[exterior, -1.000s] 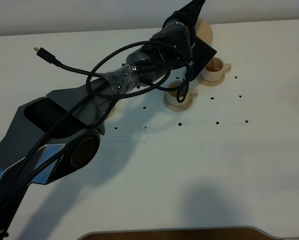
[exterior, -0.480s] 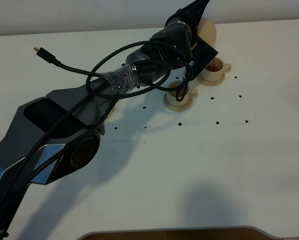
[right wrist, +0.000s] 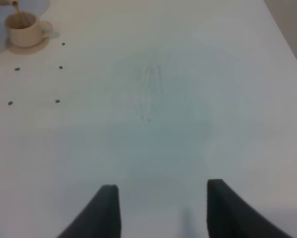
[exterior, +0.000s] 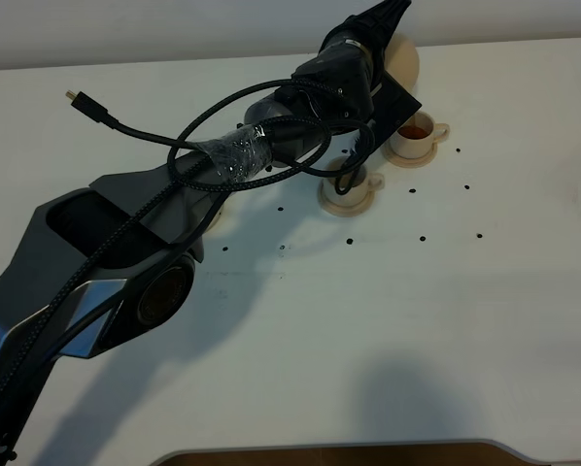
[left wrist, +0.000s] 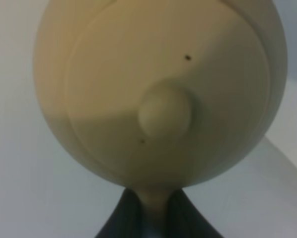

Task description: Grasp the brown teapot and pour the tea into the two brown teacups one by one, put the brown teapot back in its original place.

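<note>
The brown teapot [exterior: 405, 62] is held tilted at the far side of the table, above and behind the far teacup [exterior: 414, 130]. That cup holds dark tea and stands on its small saucer. My left gripper [exterior: 390, 31] is shut on the teapot's handle. In the left wrist view the teapot [left wrist: 158, 89] fills the frame, and the left gripper [left wrist: 153, 223] clamps the handle. The near teacup [exterior: 350, 186] on its saucer is partly hidden by the arm. A beige edge of the wide saucer [exterior: 216, 216] shows under the left arm. My right gripper [right wrist: 163, 210] is open and empty; that view shows one teacup [right wrist: 23, 29].
The left arm [exterior: 242, 155] stretches diagonally across the table with a looped black cable. The cable's plug end [exterior: 75, 97] lies at the far left. Small dark dots mark the white table [exterior: 446, 291]. The right arm does not show in the exterior view.
The teapot has shifted slightly and stays tilted over the far teacup. The tea in that cup looks darker and fuller. The right gripper has not visibly moved.
</note>
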Robot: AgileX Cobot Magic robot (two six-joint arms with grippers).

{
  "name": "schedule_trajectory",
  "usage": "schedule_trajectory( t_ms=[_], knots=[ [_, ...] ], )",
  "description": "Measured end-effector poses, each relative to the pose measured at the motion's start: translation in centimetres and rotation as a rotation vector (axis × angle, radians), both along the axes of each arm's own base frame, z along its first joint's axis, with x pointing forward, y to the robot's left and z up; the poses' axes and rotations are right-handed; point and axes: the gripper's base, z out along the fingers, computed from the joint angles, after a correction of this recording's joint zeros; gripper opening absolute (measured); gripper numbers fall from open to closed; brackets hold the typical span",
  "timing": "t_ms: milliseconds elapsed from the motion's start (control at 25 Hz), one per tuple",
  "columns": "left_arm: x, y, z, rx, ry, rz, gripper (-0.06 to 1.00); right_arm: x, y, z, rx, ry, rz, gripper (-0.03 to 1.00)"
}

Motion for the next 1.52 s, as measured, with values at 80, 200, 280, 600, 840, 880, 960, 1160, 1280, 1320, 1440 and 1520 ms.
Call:
schedule_trajectory(
  t_ms=[80,200,280,600,840,880,960,1160,1280,1320,1440,1520],
  knots=[
    [0.0,-0.05,0.02,0.002,-0.003,-0.007,0.13,0.0,0.0,0.0,0.0,0.0,0.0,0.4],
    [0.02,-0.06,0.05,0.008,-0.008,-0.012,0.13,0.0,0.0,0.0,0.0,0.0,0.0,0.4],
    [0.04,-0.08,0.1,0.014,-0.015,-0.017,0.13,0.0,0.0,0.0,0.0,0.0,0.0,0.4],
    [0.05,-0.16,0.16,0.018,-0.023,-0.028,0.13,0.0,0.0,0.0,0.0,0.0,0.0,0.4],
    [0.08,-0.24,0.25,0.026,-0.035,-0.042,0.13,0.0,0.0,0.0,0.0,0.0,0.0,0.4],
    [0.08,-0.25,0.26,0.027,-0.037,-0.044,0.13,0.0,0.0,0.0,0.0,0.0,0.0,0.4],
    [0.08,-0.27,0.27,0.028,-0.038,-0.047,0.13,0.0,0.0,0.0,0.0,0.0,0.0,0.4],
    [0.08,-0.28,0.28,0.037,-0.041,-0.053,0.13,0.0,0.0,0.0,0.0,0.0,0.0,0.4],
    [0.08,-0.28,0.28,0.048,-0.043,-0.058,0.13,0.0,0.0,0.0,0.0,0.0,0.0,0.4],
    [0.08,-0.28,0.28,0.048,-0.043,-0.058,0.13,0.0,0.0,0.0,0.0,0.0,0.0,0.4],
    [0.08,-0.28,0.28,0.05,-0.044,-0.059,0.13,0.0,0.0,0.0,0.0,0.0,0.0,0.4],
    [0.08,-0.28,0.28,0.05,-0.044,-0.059,0.13,0.0,0.0,0.0,0.0,0.0,0.0,0.4]
  ],
)
